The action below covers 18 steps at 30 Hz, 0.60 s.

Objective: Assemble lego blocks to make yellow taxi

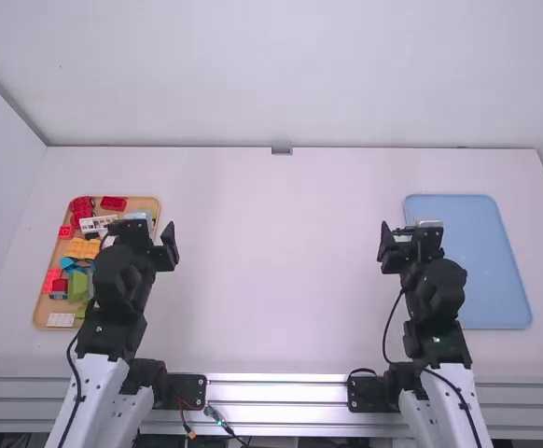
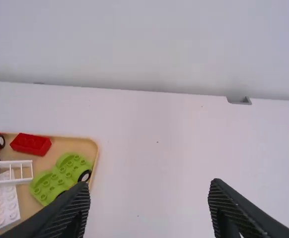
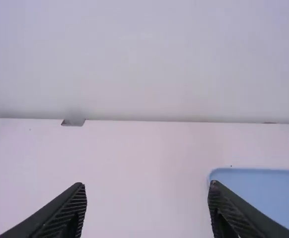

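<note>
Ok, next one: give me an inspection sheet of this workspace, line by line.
Surface: white table, a few small specks.
Job's things: tan tray holds mixed pieces, among them orange-yellow bricks, a red brick and a green wheeled base; blue tray on the opposite side.
Clutter: nothing seen.
Grippers: left gripper and right gripper both open, holding nothing.
Cables: black cable on the left arm; thin wires by the metal rail.
Surroundings: plain pale wall.
</note>
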Each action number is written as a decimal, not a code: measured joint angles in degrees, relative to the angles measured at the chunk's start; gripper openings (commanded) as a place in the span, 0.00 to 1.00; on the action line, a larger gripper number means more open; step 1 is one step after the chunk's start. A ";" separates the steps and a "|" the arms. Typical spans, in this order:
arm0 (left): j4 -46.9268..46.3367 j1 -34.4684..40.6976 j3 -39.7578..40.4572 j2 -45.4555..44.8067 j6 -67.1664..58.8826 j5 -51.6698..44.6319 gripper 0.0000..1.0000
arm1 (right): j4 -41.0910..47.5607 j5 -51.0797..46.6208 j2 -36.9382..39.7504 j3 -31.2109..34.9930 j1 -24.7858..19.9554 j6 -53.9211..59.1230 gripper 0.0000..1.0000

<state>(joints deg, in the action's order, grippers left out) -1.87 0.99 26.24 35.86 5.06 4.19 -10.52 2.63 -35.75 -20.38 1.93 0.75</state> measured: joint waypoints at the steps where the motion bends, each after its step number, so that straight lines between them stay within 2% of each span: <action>1: 0.02 0.11 0.79 1.16 0.46 0.39 0.70 | -0.24 0.11 -1.03 -0.63 0.13 0.17 0.70; 12: -0.15 0.42 8.72 11.54 4.20 3.28 0.88 | -3.37 1.18 -13.81 -6.78 0.96 0.57 0.88; 18: -7.23 -0.37 14.58 16.09 10.40 5.11 0.94 | -4.48 1.51 -18.80 -9.16 1.11 0.79 0.94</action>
<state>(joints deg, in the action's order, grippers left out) -9.10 0.62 40.82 51.94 15.46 9.30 -15.00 4.14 -54.54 -29.54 3.05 1.54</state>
